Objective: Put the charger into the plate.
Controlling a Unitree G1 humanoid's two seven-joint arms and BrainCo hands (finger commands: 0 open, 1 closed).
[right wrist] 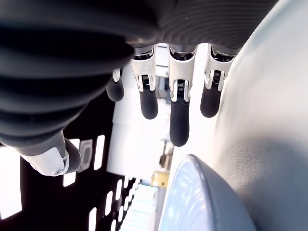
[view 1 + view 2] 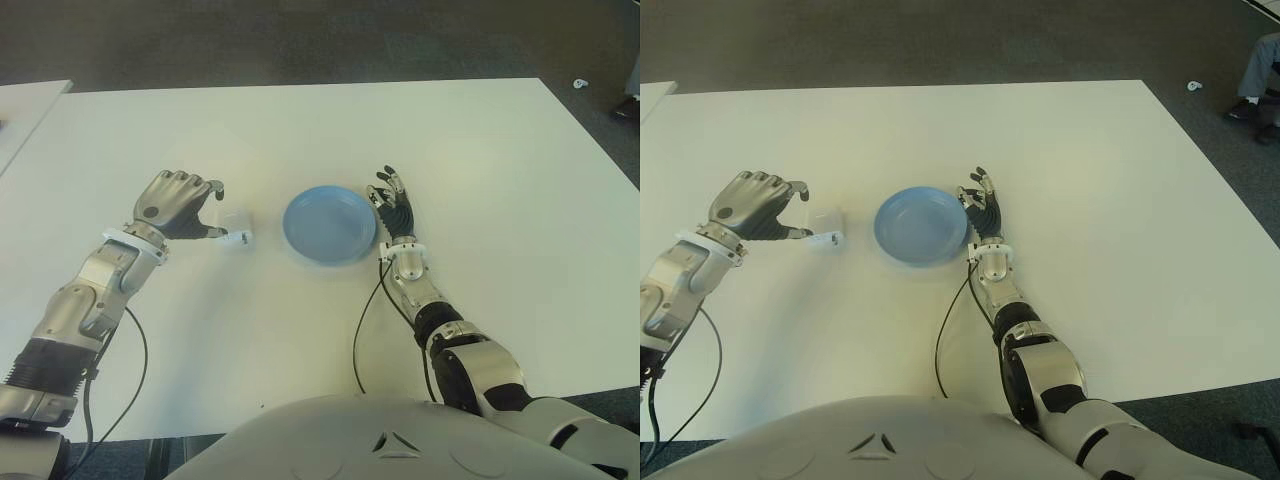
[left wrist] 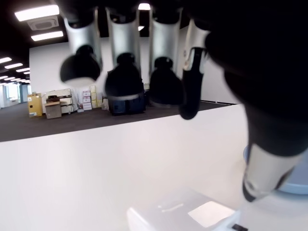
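Observation:
The white charger (image 2: 236, 227) lies on the white table (image 2: 480, 160), just left of the empty blue plate (image 2: 330, 225). My left hand (image 2: 180, 205) hovers at the charger's left side, its fingers loosely bent over it and the thumb tip reaching toward it. The left wrist view has the charger (image 3: 187, 214) lying flat below the fingers (image 3: 125, 82), with nothing held between them. My right hand (image 2: 392, 205) shows at the plate's right rim, fingers extended and holding nothing. A slice of the plate (image 1: 192, 202) is seen beside them in the right wrist view.
A second white table (image 2: 25, 110) adjoins at the far left. Black cables (image 2: 365, 320) trail from both wrists across the near table. A person's shoes (image 2: 1255, 105) show on the dark floor at the far right.

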